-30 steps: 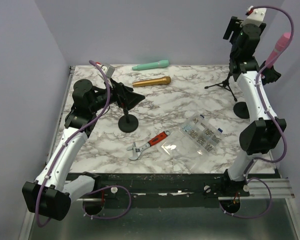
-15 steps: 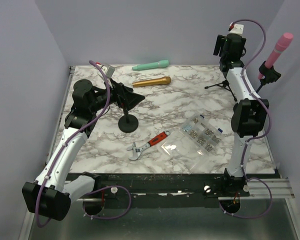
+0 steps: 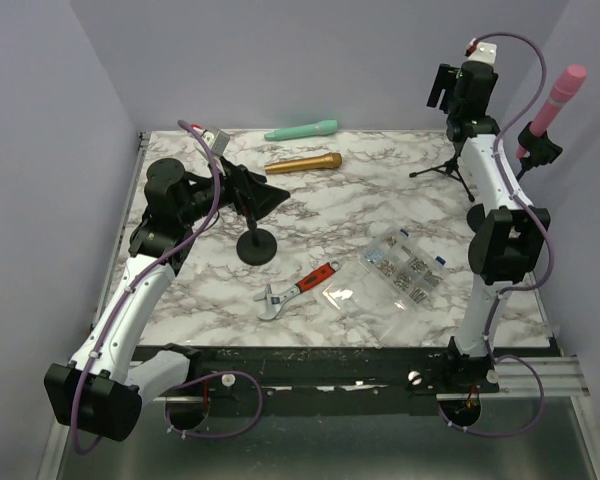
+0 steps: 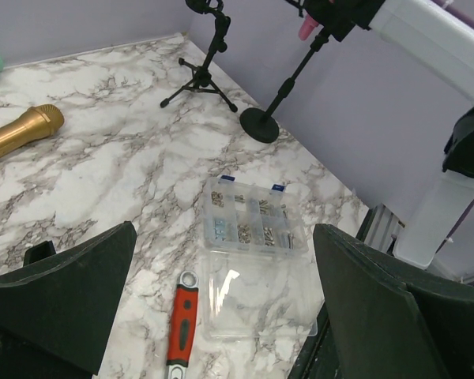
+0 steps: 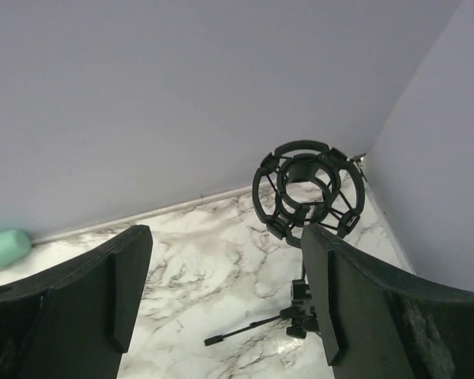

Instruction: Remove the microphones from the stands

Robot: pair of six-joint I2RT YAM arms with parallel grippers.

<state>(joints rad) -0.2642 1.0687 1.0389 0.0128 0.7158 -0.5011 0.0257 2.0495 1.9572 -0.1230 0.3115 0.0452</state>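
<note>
At the far right corner of the bench, the pink microphone sits clipped in its stand, tilted head-up rightward. The right pincer, open and empty, hovers nearer, just left of it; the left pincer gapes empty.

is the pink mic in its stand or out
In the stand. The pink microphone sits tilted in the clip at the top of the round-base stand, head pointing up.

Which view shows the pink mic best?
Top external: the pink microphone shows nearly whole, tilted in its clip at far right. Left wrist catches only its pink base at the top edge. Right wrist misses it.
</note>
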